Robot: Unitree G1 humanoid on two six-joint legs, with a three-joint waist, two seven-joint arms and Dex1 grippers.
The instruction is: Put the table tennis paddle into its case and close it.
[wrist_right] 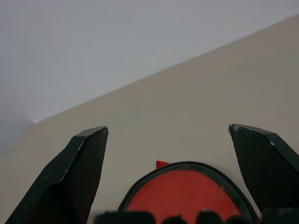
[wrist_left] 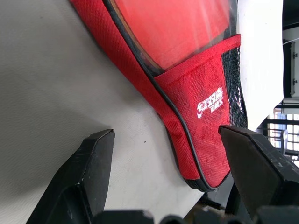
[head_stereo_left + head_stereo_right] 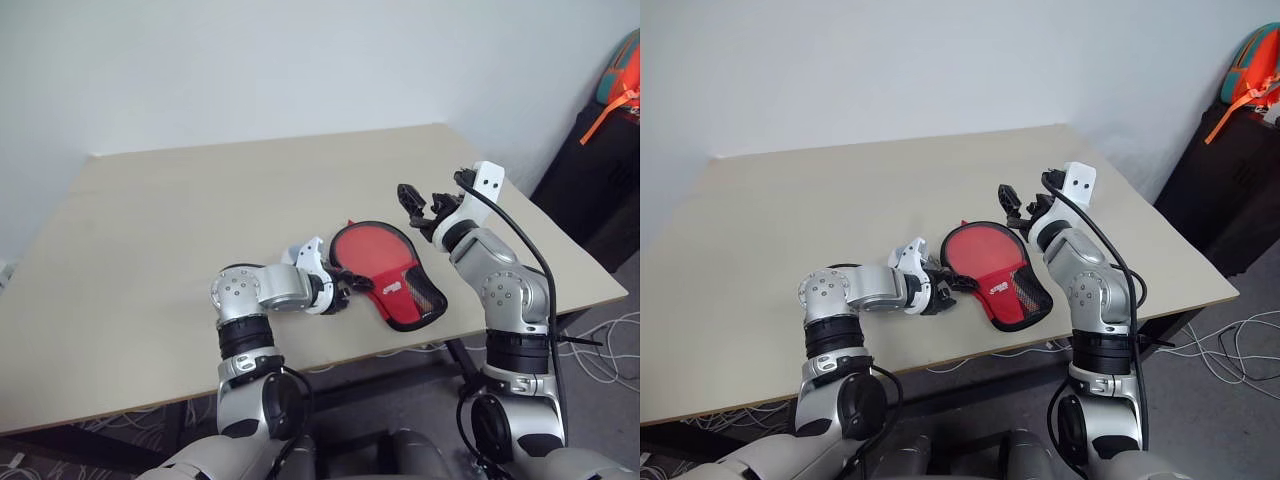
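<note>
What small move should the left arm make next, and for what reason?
Probably lower the left gripper a little and close it on the narrow end of the case. Its fingers stand open around that end without touching it, the red paddle face already shows through the case's clear window, and the right gripper hovers open above the table.

Ahead of my left claw, the case [image 2: 196, 116] carries a small white printed logo on its red fabric panel, characters too small to read

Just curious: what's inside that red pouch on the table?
Through the case's clear window a round red face shows, apparently the table tennis paddle. Its handle is hidden behind red fabric and mesh.
</note>
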